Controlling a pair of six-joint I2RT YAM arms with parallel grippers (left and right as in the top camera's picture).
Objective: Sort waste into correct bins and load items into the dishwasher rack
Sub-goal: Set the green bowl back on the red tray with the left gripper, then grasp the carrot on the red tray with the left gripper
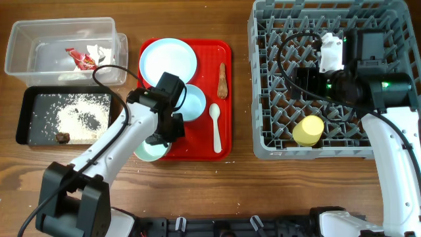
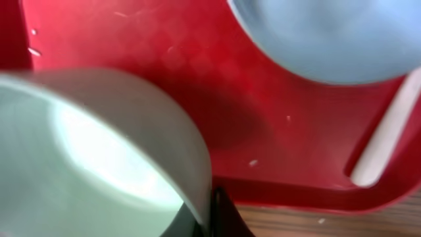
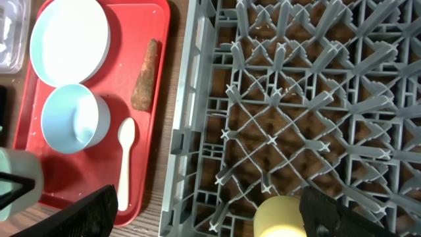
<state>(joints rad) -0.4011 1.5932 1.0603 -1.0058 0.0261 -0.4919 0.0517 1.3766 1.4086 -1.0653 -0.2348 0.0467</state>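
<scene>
At the left end effector point(image 1: 160, 138), two dark fingers are pinching the rim of the pale green bowl point(image 2: 99, 164). They are gripping that smooth, glossy wall at the front-left corner of the red tray point(image 1: 223, 49).

Over on the other side, the right end effector point(image 3: 209, 197) is hanging wide open and empty above the grey rack point(image 3: 191, 99). The small yellow cup point(image 3: 279, 220) is lying just below, between its fingers, among the pegs near the rack's front wall.

Moving outward across the flat, shiny tray, a light blue bowl point(image 1: 194, 102) is sitting beside the gripped one. A round light blue plate point(image 1: 168, 60) is resting behind it. A white spoon point(image 1: 216, 128) and a rough, tapered brown food piece point(image 1: 222, 80) are lying along the right side.

Further left, a clear tub point(image 1: 20, 59) is holding the crumpled red-and-white wrapper point(image 1: 82, 59). A shallow black tray point(image 1: 29, 131) is carrying scattered rice grains point(image 1: 75, 118) and a dark lump point(image 1: 62, 137). Everything is sitting on a brown wood-grain desk point(image 1: 197, 20).
</scene>
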